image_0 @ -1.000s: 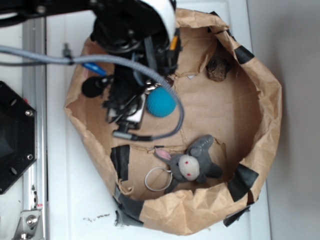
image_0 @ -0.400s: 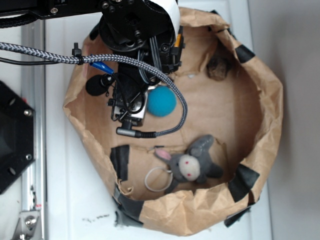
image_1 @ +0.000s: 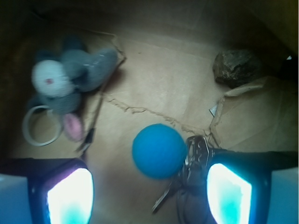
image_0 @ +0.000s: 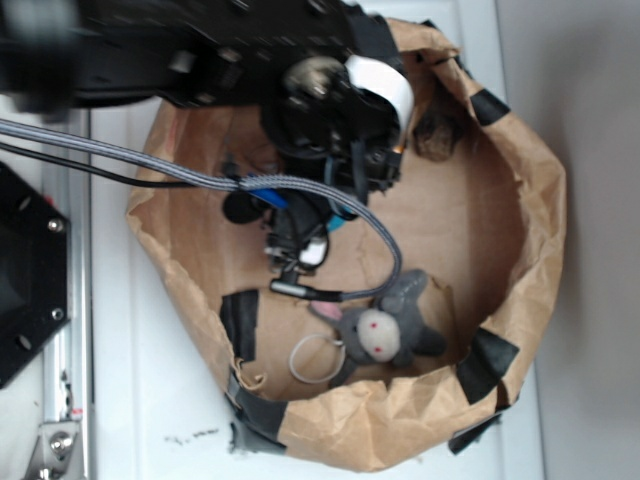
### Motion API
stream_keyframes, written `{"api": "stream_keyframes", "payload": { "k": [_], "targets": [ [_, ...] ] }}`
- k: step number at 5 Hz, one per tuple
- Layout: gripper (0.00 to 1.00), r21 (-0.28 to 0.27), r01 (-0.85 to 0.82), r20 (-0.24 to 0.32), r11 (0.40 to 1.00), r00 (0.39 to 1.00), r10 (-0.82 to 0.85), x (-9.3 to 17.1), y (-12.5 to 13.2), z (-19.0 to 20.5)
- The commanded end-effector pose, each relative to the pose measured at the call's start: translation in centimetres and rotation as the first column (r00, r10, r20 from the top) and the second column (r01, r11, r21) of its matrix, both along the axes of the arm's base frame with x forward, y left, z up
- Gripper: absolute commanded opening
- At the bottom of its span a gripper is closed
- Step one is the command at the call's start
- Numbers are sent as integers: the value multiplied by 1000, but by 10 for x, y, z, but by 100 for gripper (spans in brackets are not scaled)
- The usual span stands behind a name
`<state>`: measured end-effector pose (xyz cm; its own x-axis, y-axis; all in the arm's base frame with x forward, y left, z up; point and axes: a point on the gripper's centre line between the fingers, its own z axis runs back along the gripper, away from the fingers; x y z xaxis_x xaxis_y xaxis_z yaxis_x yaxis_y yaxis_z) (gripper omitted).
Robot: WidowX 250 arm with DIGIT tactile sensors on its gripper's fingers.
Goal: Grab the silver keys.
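The exterior camera is looking straight down from well above me, taking in the whole paper basin (image_0: 540,250) and the white table (image_0: 150,400). My wrist camera is looking down from close in, between my jaws. Both are showing the grey bunny (image_0: 385,325) (image_1: 60,81) and dark rock (image_0: 437,135) (image_1: 236,67).

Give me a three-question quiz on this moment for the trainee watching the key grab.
1. True or false: the gripper is closed on the silver keys.
2. In the wrist view, the keys lie beside which fingertip? A. image-left B. image-right
3. Fill in: the white ring is attached to the grey ____.

Key:
1. False. The jaws stand open, with the teal ball between them.
2. B. They sit against the image-right fingertip.
3. Bunny. It lies apart from the keys, in the paper-lined bin.
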<state>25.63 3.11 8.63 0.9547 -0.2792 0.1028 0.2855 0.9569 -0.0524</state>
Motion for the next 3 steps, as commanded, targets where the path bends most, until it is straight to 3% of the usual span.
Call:
{"api": "stream_keyframes", "payload": {
  "k": [1, 2, 3],
  "targets": [
    [100, 16, 52, 68, 999, 996, -53, 14, -4, 11],
    [100, -52, 83, 43, 995, 996, -81, 14, 6, 9],
    [100, -52, 105, 40, 993, 994, -103, 8, 6, 9]
  ]
}}
